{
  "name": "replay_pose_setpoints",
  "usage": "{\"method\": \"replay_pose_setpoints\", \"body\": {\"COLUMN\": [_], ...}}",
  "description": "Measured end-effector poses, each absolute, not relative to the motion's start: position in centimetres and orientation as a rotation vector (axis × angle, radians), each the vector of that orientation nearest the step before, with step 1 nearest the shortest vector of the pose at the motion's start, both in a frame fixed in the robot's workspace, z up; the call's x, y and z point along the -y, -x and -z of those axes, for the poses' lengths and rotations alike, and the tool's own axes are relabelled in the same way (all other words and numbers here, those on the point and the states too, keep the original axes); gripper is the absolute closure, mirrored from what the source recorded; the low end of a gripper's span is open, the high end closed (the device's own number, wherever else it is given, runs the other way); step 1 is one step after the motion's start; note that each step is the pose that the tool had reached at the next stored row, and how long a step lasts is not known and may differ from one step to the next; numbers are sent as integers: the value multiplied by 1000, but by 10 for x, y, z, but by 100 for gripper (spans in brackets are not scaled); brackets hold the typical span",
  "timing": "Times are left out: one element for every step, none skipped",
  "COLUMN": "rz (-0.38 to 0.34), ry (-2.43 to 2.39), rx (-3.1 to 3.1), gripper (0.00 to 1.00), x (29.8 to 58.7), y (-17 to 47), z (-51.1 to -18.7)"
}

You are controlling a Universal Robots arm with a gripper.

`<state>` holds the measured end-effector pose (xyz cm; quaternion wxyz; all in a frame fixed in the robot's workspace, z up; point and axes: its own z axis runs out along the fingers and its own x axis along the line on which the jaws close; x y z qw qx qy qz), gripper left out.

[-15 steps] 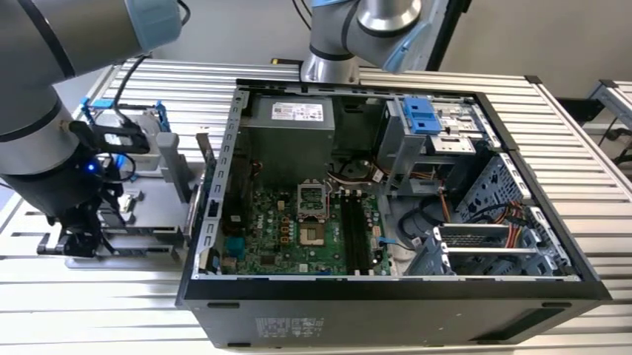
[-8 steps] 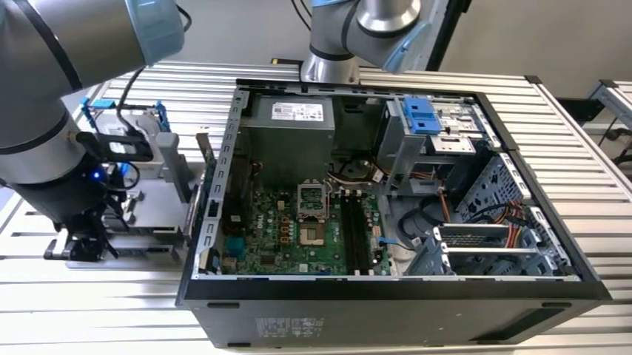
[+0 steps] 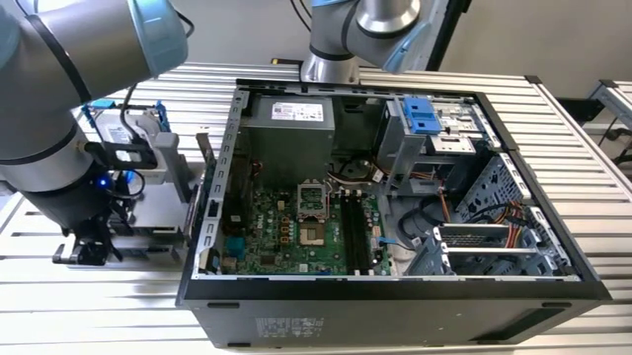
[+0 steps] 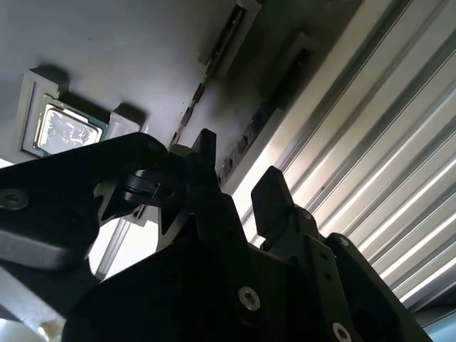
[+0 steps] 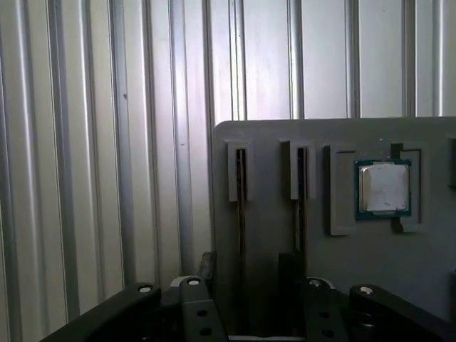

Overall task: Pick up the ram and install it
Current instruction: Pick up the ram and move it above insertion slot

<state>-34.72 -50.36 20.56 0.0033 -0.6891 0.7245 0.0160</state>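
The gripper (image 5: 248,269) hangs close over a gray holder plate (image 5: 271,139), its fingers (image 5: 207,267) spread apart and pinching nothing. The ram (image 5: 241,187) stands edge-on in a slot of that plate, its line running between the two fingers. A second stick (image 5: 301,187) sits in the neighbouring slot. In the exterior view the arm reaches down at the left of the open computer case (image 3: 395,303).

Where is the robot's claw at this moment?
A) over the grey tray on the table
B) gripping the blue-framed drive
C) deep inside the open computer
A: in the first wrist view the gripper hangs over the grey tray, right at its narrow slots.
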Motion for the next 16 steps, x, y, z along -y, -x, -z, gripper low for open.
{"method": "replay_pose_setpoints", "body": {"rz": [-50,-50,-50,-50,-50,-50,-50,-50,-49,-48,-48,-47,-46,-45,-45,-44], "ry": [2160,2160,2160,2160,2160,2160,2160,2160,2160,2161,2161,2161,2161,2162,2162,2162], "rx": [-2272,-2272,-2272,-2272,-2272,-2272,-2272,-2272,-2273,-2273,-2273,-2273,-2274,-2274,-2274,-2275], "gripper": [0,0,0,0,0,0,0,0,0,0,0,0,0,0,100,100], "x": [504,504,504,504,504,504,504,504,504,504,504,504,504,504,504,504], "y": [347,347,347,347,347,347,347,347,347,347,347,347,347,347,347,347], "z": [-204,-202,-200,-198,-196,-195,-194,-194,-194,-194,-194,-194,-194,-194,-194,-194]}}
